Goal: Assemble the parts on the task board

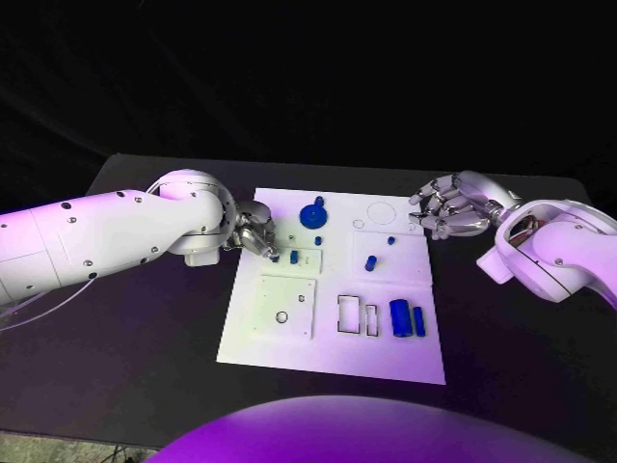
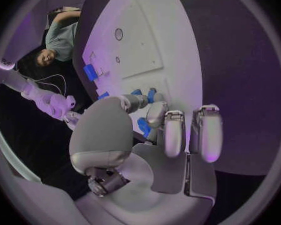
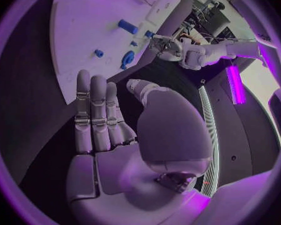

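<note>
The white task board [image 1: 336, 333] lies in the middle of the black table. On its far part are a blue gear [image 1: 314, 212] and small blue parts [image 1: 295, 257] [image 1: 370, 261]. My left hand [image 1: 254, 234] reaches over the board's left edge, its fingertips down beside the small blue part [image 2: 152, 95]. The thumb and one finger close around blue pieces in the left wrist view; whether one is pinched is unclear. My right hand [image 1: 447, 207] hovers at the board's far right corner, fingers straight [image 3: 93, 115], thumb apart, holding nothing. From there I see the gear [image 3: 127, 59] and my left hand [image 3: 165, 46].
Two blue cylinders [image 1: 409, 319] stand side by side near the board's right edge, next to rectangular slots [image 1: 350, 313]. A small dark ring [image 1: 282, 316] lies on a square plate at the board's left. Bare black table [image 1: 128, 357] surrounds the board.
</note>
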### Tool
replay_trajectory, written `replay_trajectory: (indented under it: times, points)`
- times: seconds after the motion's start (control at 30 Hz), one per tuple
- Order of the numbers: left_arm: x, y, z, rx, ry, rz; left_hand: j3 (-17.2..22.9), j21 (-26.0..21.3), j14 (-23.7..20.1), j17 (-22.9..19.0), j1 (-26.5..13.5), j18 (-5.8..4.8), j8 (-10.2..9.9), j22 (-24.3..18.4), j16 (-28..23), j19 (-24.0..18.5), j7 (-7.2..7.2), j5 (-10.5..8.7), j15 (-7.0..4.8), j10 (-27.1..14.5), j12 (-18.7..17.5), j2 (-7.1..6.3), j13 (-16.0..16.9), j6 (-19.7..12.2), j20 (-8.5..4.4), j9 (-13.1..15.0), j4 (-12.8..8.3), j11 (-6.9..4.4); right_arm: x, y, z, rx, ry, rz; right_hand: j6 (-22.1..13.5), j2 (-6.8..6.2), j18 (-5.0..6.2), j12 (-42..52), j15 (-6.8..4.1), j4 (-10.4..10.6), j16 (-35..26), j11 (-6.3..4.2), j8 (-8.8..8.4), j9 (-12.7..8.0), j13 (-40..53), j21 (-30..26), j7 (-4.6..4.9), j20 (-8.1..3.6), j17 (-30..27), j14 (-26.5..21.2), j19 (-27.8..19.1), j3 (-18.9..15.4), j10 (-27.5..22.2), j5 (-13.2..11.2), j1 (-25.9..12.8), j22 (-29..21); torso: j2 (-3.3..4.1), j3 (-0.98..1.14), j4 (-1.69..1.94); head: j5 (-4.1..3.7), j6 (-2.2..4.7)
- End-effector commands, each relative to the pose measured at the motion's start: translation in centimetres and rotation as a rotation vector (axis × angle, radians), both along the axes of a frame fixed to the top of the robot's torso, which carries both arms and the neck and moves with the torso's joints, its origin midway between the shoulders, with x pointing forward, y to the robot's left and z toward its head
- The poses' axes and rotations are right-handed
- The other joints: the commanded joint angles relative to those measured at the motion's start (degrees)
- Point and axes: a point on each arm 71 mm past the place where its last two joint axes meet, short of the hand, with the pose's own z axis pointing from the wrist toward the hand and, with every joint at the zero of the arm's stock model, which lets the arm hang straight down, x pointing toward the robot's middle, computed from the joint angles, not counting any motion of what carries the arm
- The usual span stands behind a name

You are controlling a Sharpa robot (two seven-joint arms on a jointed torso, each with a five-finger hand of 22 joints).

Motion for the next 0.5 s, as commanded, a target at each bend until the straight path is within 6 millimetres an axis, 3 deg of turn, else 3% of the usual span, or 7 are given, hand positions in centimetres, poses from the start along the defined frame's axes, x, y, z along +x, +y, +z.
replay_trajectory:
  times: [0.03, 0.17, 0.4, 0.5]
  points:
    - [-0.12, -0.15, -0.07, 0.011, 0.015, -0.011, 9.36, -0.11, 6.05, 15.1, 0.44, -0.86, 0.19, 13.17, 0.21, 4.83, -1.2, -0.01, -0.54, 0.41, 0.08, 0.12, -0.04, 1.25, -0.43, 0.1, -8.92, -0.1, 0.05, 0.03, 0.13, 0.044, -0.009, -0.005, -0.75, -0.28, 0.53, -3.54, 0.49, -0.03, -5.97, 0.43, 0.95, -0.21, -3.57, -3.39, 0.22, 0.57, -1.51, 0.21, 0.44, 0.27, -0.06, 0.15, 0.13, -3.15, 0.0, 0.01, -0.01, 0.02, 0.01]
    - [-0.16, -0.2, -0.08, 0.014, 0.017, -0.014, 9.42, -0.13, 6.05, 15.1, 0.44, -0.85, 0.19, 13.15, 0.21, 4.82, -1.21, -0.05, -0.54, 0.39, 0.04, 0.1, -0.11, 1.26, -0.44, 0.09, -8.93, -0.11, 0.07, 0.0, 0.15, 0.055, -0.01, -0.007, -1.54, -0.31, 0.45, -7.52, 1.53, -0.19, -12.58, 1.48, 1.88, -0.63, -7.55, -7.37, 1.02, 1.66, -2.63, -1.2, -0.58, 0.25, -1.5, 0.16, 0.03, -6.59, -0.01, 0.01, -0.03, 0.05, 0.01]
    - [-0.13, -0.37, -0.08, 0.015, 0.015, -0.016, 9.42, -0.13, 6.05, 15.1, 0.44, -0.85, 0.19, 13.15, 0.21, 4.82, -1.21, -0.05, -0.54, 0.39, 0.04, 0.1, -0.11, 1.26, -0.44, 0.09, -8.93, -0.11, 0.13, 0.03, 0.11, 0.084, 0.003, -0.005, -2.68, 0.11, 0.18, -15.91, 4.77, -0.76, -24.34, 4.07, 3.24, -1.96, -16.02, -15.43, 3.05, 4.83, -6.92, -7.9, -6.82, 0.27, -5.03, 0.39, -0.01, -13.06, -0.01, 0.01, -0.03, 0.06, 0.01]
    - [-0.1, -0.43, -0.12, 0.016, 0.012, -0.016, 9.46, -0.11, 6.05, 15.1, 0.44, -0.86, 0.19, 13.17, 0.21, 4.83, -1.21, -0.05, -0.55, 0.47, 0.11, 0.08, 0.01, 1.27, -0.44, 0.08, -8.96, -0.12, 0.14, 0.06, 0.1, 0.095, 0.006, -0.003, -3.03, 0.45, 0.65, -18.56, 5.52, -1.33, -27.52, 4.64, 3.79, -2.87, -19.6, -18.29, 3.47, 6.02, -8.76, -8.49, -7.74, -0.09, -4.76, 0.52, 0.01, -16.15, 0.01, -0.01, -0.04, 0.02, 0.01]
